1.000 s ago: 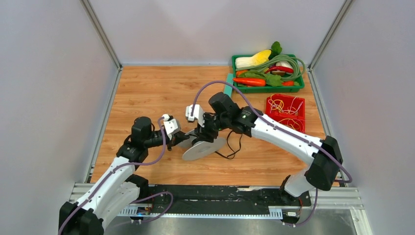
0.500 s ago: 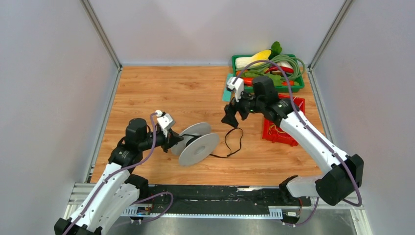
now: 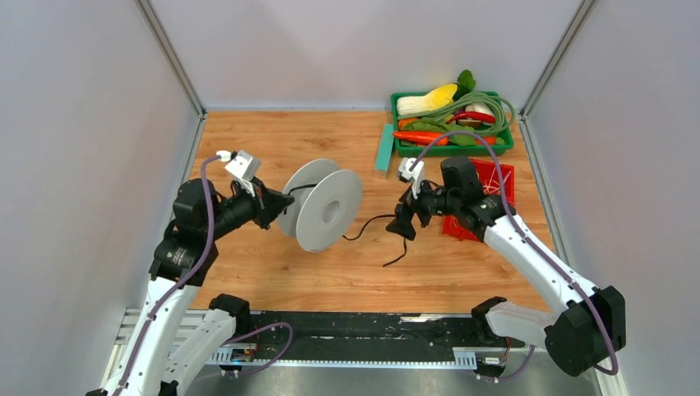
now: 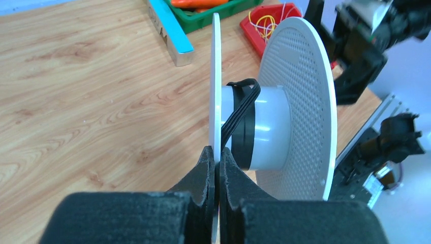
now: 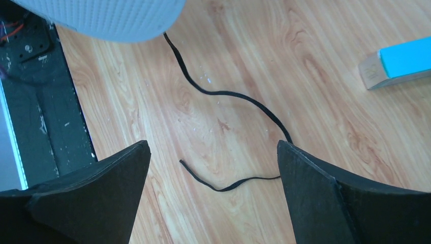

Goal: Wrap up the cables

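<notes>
A white spool [image 3: 323,208] is held up off the table by my left gripper [image 3: 271,205], which is shut on the edge of its near flange [image 4: 215,101]. Black cable is wound around the hub [image 4: 243,119]. The rest of the thin black cable [image 3: 376,223] trails from the spool across the wood to a loose end [image 5: 184,162] on the table. My right gripper [image 3: 404,224] is open wide above that loose cable [image 5: 239,96], its fingers [image 5: 315,193] on either side and touching nothing.
A green tray [image 3: 452,150] of toy vegetables and a green hose sits at the back right. A red bin [image 3: 495,177] of rubber bands lies beside my right arm. A teal block [image 3: 385,147] lies left of the tray. A black rail [image 3: 355,330] runs along the near edge.
My left gripper has lifted the spool up and to the left, standing it upright. My right gripper has let go of the cable, opened, and moved to the right.
</notes>
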### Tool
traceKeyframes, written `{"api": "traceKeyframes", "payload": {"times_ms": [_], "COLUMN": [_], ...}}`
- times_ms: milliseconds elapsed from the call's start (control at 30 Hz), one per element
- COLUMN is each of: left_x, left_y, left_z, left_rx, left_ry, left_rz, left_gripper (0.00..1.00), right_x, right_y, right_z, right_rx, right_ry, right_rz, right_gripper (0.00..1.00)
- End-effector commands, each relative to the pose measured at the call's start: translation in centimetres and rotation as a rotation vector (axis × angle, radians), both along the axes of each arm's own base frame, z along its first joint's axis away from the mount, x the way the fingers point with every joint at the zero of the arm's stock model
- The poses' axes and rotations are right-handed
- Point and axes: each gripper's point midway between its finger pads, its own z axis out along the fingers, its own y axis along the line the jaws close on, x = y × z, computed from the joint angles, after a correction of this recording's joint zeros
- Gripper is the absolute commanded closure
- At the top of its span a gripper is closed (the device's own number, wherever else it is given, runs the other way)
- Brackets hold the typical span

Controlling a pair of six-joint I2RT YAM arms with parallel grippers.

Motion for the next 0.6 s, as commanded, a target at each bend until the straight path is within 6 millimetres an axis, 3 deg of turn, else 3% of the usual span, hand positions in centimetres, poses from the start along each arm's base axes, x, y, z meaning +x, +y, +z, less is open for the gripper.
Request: {"api": "traceKeyframes", "payload": {"times_ms": [0,167,333,400,567], "left_x": [0.2,-0.2,-0.2,-0.1,0.4], "left_y": [0.4,0.3,0.6,0.7,0.8], "left_z": [3.9,5.9,7.1,6.9,6.1], "left_rx": [-0.133,-0.18,-0.192,-0.194,-0.192], "left_ry": [0.033,0.045,0.035,0.048,0.087], "left_rz": [0.073,0.066,0.089,0.102,0.119], "left_gripper": [1.0,1.0,1.0,1.0,1.0], "right_x": [-0.7,1.7,2.3,2.0,-1.6], "right_y": [1.2,0.0,-1.6,-2.2,-3.1], "right_z": [-0.5,-3.5,-7.1,-7.8,-9.6], "right_rx": [0.015,-0.109,-0.291,-0.324,-0.402], "right_ry": [-0.115,-0.225,-0.087,-0.079,-0.126], "right_rz": [0.118,0.083,0.078,0.106,0.363], "right_gripper": [0.01,0.02,0.11,0.12,0.12]}}
